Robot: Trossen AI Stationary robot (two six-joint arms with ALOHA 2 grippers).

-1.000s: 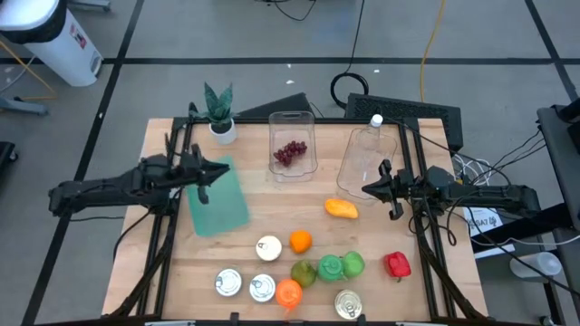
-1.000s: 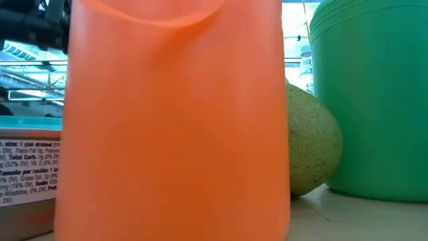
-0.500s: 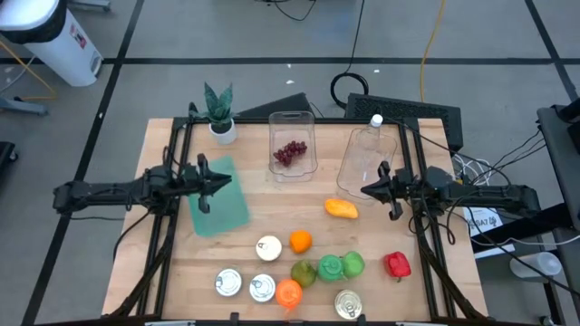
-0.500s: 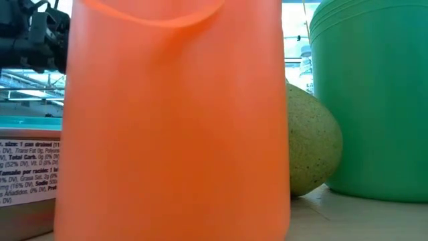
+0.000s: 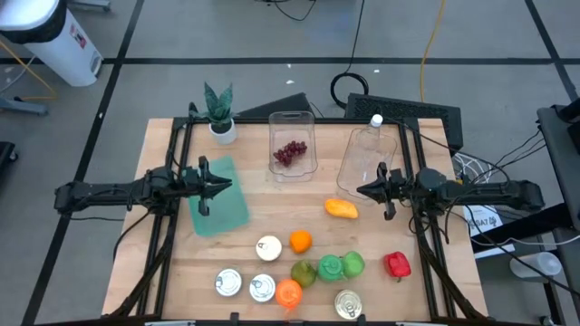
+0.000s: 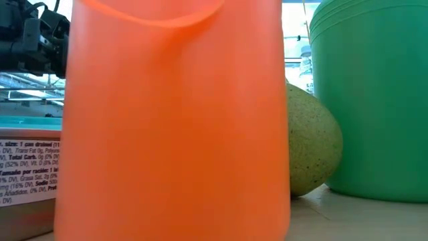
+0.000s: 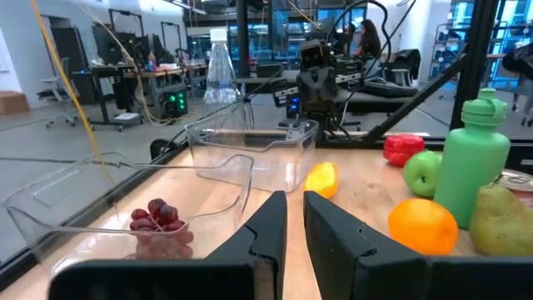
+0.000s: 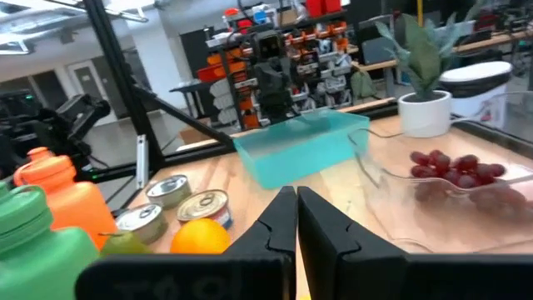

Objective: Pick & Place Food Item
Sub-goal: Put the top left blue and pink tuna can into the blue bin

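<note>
Yellow mango [image 5: 341,208] lies on its side on the wooden table [image 5: 435,281].

Overhead, tabletop (blocked), facing wrist views

A wooden table [image 5: 426,290] carries fruit, cans [image 5: 228,283], bottles and containers.

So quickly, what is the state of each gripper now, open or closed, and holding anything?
Left gripper: closed, empty, above the teal rectangular plastic bin.
Right gripper: closed, empty, near the yellow mango.
</note>
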